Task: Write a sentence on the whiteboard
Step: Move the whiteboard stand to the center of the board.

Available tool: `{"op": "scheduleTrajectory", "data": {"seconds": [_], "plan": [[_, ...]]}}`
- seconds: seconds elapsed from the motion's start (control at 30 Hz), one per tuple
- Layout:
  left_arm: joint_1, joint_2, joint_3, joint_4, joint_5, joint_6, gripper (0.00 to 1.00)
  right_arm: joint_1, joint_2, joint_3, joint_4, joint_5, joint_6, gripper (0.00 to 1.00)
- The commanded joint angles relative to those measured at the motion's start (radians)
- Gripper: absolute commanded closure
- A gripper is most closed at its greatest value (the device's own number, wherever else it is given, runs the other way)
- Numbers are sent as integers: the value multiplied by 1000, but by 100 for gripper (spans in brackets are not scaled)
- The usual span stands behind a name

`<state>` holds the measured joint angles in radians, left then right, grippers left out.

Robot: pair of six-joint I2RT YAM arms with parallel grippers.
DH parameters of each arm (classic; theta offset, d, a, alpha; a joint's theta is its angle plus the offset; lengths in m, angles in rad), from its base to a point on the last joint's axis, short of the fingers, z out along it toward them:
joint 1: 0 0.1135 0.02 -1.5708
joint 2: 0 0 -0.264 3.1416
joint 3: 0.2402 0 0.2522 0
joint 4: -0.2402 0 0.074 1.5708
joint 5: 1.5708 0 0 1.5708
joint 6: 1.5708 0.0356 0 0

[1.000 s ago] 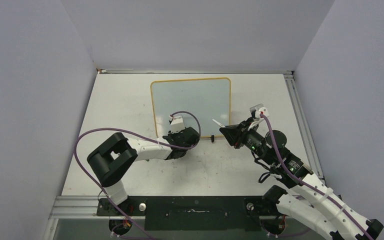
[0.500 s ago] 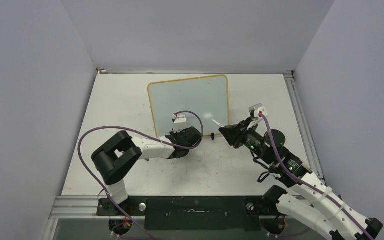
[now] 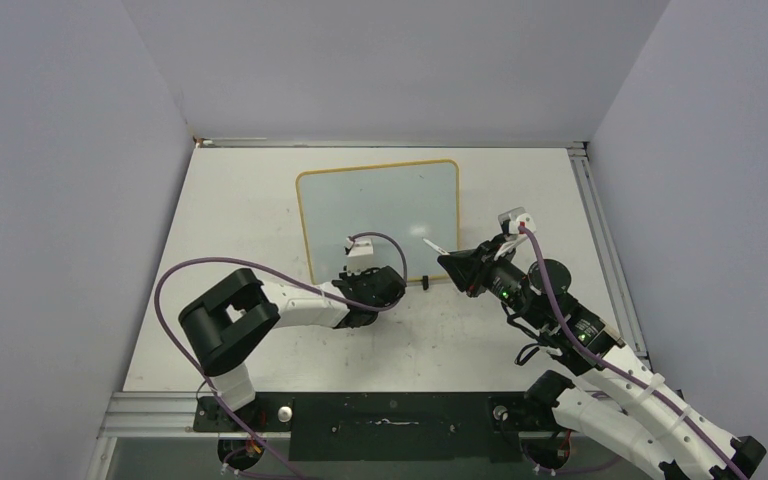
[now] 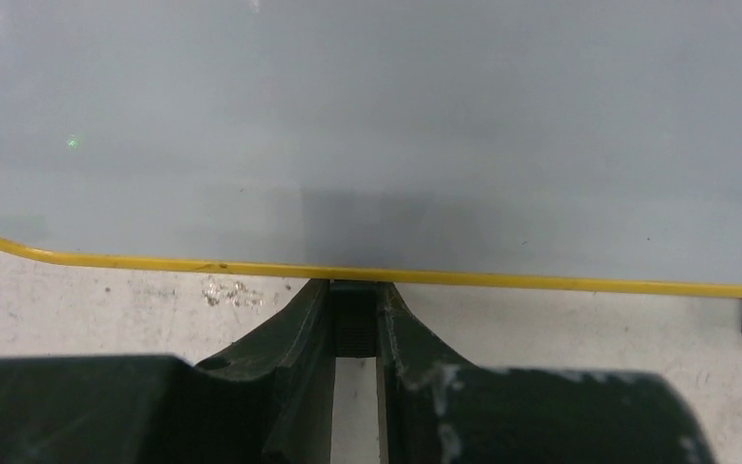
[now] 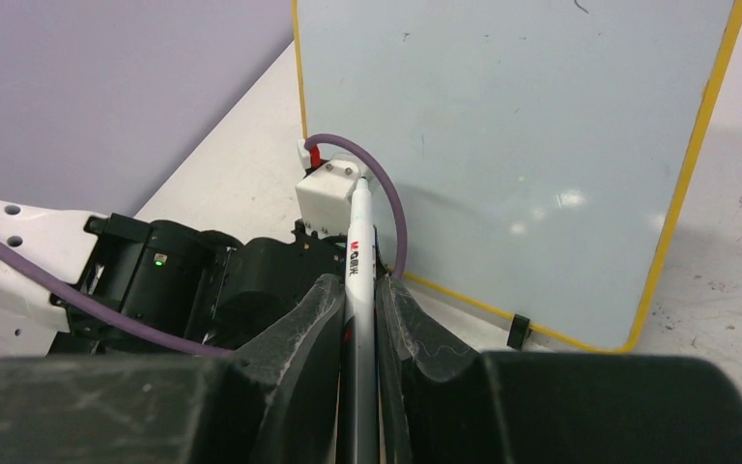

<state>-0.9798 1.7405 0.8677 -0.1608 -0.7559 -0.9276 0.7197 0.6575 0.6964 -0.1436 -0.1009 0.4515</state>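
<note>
The whiteboard [image 3: 380, 205] lies on the table with a yellow frame and a blank face; no green sentence shows on it. My left gripper [image 3: 358, 273] sits at the board's near edge. In the left wrist view the gripper [image 4: 355, 307] is shut on a black clip foot [image 4: 355, 324] just under the yellow frame of the whiteboard [image 4: 377, 126]. My right gripper [image 3: 453, 263] is shut on a white marker [image 3: 436, 246], held near the board's near right corner. The right wrist view shows the marker [image 5: 358, 242] between the fingers [image 5: 314, 319], pointing past the whiteboard [image 5: 512, 145].
A second black clip foot [image 3: 426, 277] sits on the board's near edge between the two grippers, also in the right wrist view [image 5: 517, 331]. The left arm's purple cable [image 3: 175, 275] loops over the table. Walls close in on the left, back and right.
The whiteboard has shifted a little to the left and toward the arms, along with my left gripper on its near edge. The right arm and the marker have stayed in place.
</note>
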Motion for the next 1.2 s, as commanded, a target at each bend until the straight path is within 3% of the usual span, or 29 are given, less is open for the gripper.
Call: {"op": "scheduleTrajectory", "data": {"seconds": [0.0, 0.5, 0.9, 1.17], "plan": [[-72, -54, -10, -126, 9, -90, 100, 3, -4, 24, 48, -9, 16, 95], [-274, -43, 72, -361, -7, -250, 100, 2, -28, 17, 47, -30, 35, 95], [-343, -89, 98, -424, 11, -241, 57, 2, -42, 16, 44, -27, 43, 95], [-385, -262, 19, -413, 95, -206, 49, 2, -45, 26, 34, -11, 19, 95]]}}
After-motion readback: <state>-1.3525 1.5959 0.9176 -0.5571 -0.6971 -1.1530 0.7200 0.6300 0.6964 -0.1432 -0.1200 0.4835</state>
